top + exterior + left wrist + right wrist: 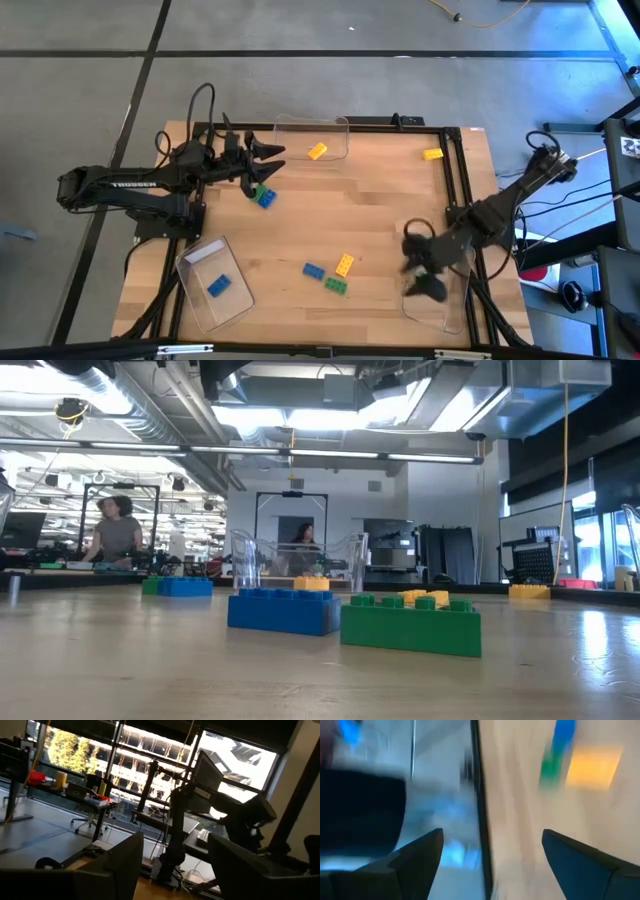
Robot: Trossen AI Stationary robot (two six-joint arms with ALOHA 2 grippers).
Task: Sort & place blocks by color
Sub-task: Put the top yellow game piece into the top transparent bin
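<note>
My left hand [268, 160] hangs released, fingers spread, high above the green-and-blue blocks [264, 194] near the far tray [345, 124], which holds a yellow block [317, 151]. My right hand [424, 267], also unclenched and empty, hovers over the right tray [455, 318]. One blue block [218, 286] sits sorted in the near-left tray [193, 253]; three loose blocks [331, 271] wait mid-table [380, 200], another yellow block [432, 154] at the far edge.

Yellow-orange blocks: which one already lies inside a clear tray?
The yellow-orange block in the far tray. One other lies on bare table near the far right corner; another lies mid-table.
</note>
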